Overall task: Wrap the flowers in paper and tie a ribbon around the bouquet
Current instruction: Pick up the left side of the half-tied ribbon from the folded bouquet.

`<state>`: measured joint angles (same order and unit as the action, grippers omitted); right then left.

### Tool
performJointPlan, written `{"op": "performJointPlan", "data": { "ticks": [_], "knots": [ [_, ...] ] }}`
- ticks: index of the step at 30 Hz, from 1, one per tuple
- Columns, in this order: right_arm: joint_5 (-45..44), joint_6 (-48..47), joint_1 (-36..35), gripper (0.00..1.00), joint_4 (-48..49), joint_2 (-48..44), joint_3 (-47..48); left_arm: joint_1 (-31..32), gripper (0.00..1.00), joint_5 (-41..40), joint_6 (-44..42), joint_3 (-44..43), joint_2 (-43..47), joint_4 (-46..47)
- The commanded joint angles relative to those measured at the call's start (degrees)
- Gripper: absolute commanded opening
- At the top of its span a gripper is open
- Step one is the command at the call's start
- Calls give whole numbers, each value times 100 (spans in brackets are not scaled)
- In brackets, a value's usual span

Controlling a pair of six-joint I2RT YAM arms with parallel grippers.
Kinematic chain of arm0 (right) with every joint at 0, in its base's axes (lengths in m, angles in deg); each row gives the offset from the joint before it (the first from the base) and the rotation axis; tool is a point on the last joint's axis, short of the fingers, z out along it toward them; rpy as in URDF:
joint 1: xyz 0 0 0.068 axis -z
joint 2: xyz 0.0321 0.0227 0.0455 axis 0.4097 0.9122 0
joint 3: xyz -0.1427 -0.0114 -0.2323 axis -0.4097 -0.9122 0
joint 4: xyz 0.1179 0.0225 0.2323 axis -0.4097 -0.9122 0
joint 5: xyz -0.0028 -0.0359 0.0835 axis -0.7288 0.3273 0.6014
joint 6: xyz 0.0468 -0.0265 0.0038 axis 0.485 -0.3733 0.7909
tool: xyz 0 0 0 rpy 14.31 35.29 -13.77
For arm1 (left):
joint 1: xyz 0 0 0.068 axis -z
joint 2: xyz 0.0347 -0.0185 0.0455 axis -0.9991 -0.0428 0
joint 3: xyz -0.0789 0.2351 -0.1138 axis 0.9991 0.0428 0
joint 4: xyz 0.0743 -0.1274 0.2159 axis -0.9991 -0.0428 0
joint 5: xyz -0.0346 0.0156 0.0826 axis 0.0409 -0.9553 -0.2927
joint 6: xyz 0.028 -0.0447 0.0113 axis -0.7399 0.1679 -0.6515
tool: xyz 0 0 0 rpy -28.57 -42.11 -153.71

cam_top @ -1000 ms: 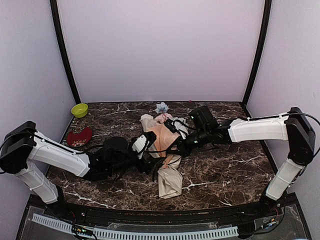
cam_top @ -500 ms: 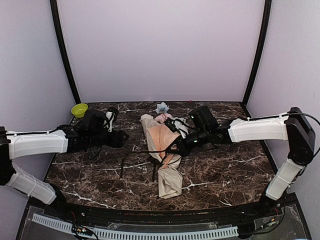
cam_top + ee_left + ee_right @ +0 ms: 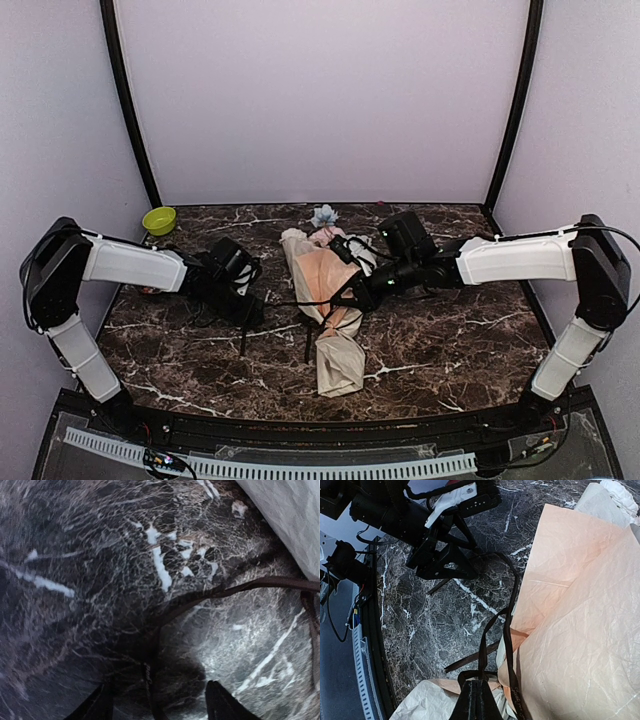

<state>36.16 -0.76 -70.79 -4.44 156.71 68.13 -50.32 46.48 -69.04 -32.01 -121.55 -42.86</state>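
The left gripper (image 3: 160,706) hangs just above the table (image 3: 65,555) with its jaws wide apart. A strand of the ribbon (image 3: 260,584) seems to run in between its fingertips, and nothing is pinched there yet. The right gripper (image 3: 477,687) is closed and looks to be pinching the ribbon at the waist of the bouquet (image 3: 340,365).

The step in hand, as I judge it, is picking up the free strand. To do it well, the left jaws should drop squarely over the strand and close low against the marble. They should pull only once the grip is sure, while the right hold anchors the other end so the paper (image 3: 580,605) does not unroll.

Seen from overhead, the ribbon trails from the bouquet toward 9 o'clock and reaches the left gripper. The bouquet lies at that gripper's 3 o'clock, near but apart.
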Motion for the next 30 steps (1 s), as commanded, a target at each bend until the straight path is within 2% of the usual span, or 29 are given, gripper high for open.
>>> {"op": "performJointPlan", "data": {
  "ticks": [1,7,12,15,17,20,23,30],
  "knots": [
    [4,14,26,0,102,14,32,15,52,291,-221,-212,-229,-324],
    [-60,29,23,0,18,72,144,20,1,506,-297,-6,-276,-229],
    [-120,123,29,0,-116,80,260,153,0,263,-454,115,549,-133],
    [-146,203,22,0,-201,82,353,685,0,522,-1121,-7,1162,-65],
    [-166,249,21,0,-223,80,401,1143,0,1090,-1658,-282,1348,-259],
    [-156,292,25,0,-344,81,530,1695,0,2049,-2243,-849,1185,-627],
    [-42,304,25,0,-425,71,586,2147,0,2620,-2608,-1332,888,-426],
    [-79,189,46,0,-643,68,835,2801,0,3330,-3133,-2972,-473,280]
  ]
}}
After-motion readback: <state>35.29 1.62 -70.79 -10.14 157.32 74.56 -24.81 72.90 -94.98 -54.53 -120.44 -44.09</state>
